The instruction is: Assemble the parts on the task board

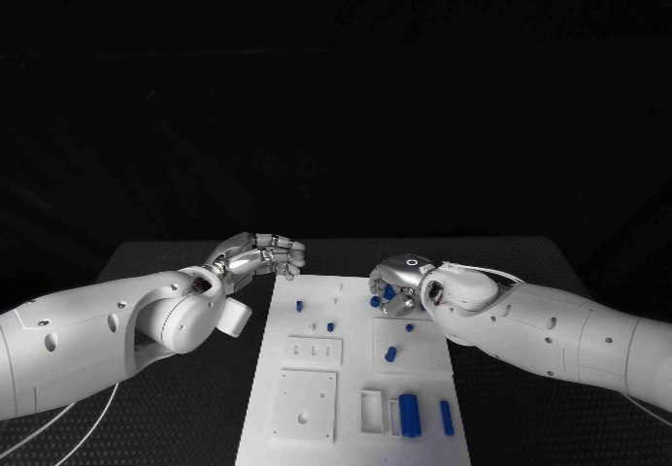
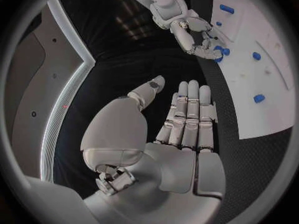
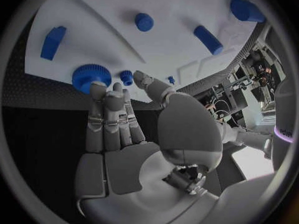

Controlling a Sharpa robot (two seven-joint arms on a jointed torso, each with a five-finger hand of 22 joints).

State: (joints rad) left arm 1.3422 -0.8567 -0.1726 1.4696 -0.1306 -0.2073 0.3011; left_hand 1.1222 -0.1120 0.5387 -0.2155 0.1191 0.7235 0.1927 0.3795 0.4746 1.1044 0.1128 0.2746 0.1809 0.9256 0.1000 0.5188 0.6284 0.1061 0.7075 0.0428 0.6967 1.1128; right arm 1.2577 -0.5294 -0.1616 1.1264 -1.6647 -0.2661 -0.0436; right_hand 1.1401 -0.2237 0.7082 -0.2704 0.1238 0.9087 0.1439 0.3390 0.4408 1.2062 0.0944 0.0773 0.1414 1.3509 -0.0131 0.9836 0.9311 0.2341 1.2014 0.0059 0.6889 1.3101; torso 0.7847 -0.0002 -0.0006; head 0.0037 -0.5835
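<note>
Clearly the right hand, fingers apart and holding nothing, hovers just over the blue gear at its fingertips; the left hand, also empty, waits beside the board.

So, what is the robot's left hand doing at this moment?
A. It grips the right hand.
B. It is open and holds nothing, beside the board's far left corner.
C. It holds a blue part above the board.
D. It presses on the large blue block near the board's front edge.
B: the left hand hovers by the far left corner of the task board, and the left wrist view shows its fingers straight, with nothing in them.
</note>
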